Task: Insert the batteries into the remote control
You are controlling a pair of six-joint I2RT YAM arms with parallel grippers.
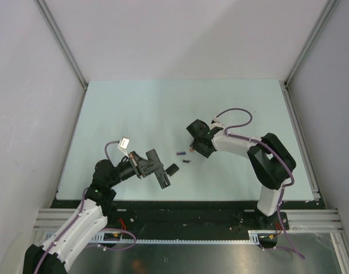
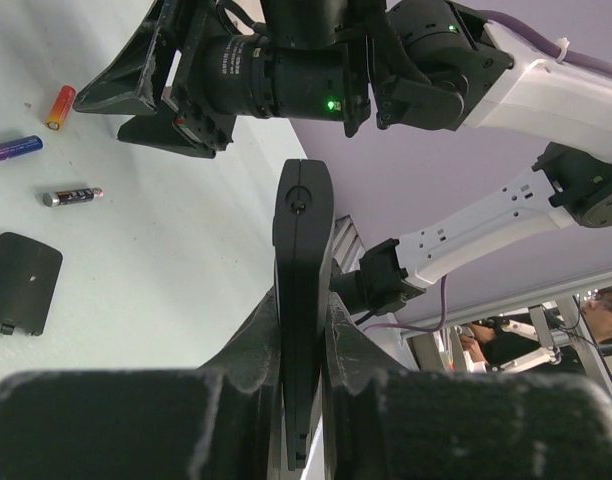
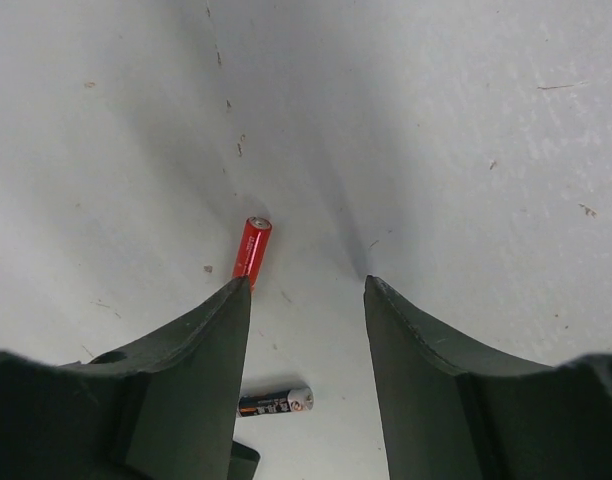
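Observation:
My left gripper (image 1: 154, 165) is shut on the slim black remote control (image 2: 303, 240) and holds it edge-up above the table; the remote also shows in the top view (image 1: 163, 180). Its black cover piece (image 2: 23, 283) lies flat on the table beside it (image 1: 172, 169). My right gripper (image 3: 306, 290) is open and low over the table, with the red battery (image 3: 252, 247) lying at its left fingertip. The dark battery (image 3: 276, 402) lies between its fingers nearer the wrist, also seen in the top view (image 1: 186, 161). The blue-purple battery (image 2: 13, 150) lies just left of them (image 1: 179, 153).
The pale green table top (image 1: 134, 114) is bounded by white walls with metal posts at the back corners. The right arm's black body (image 2: 286, 70) hangs off to the right of the held remote. The arm bases stand at the near edge.

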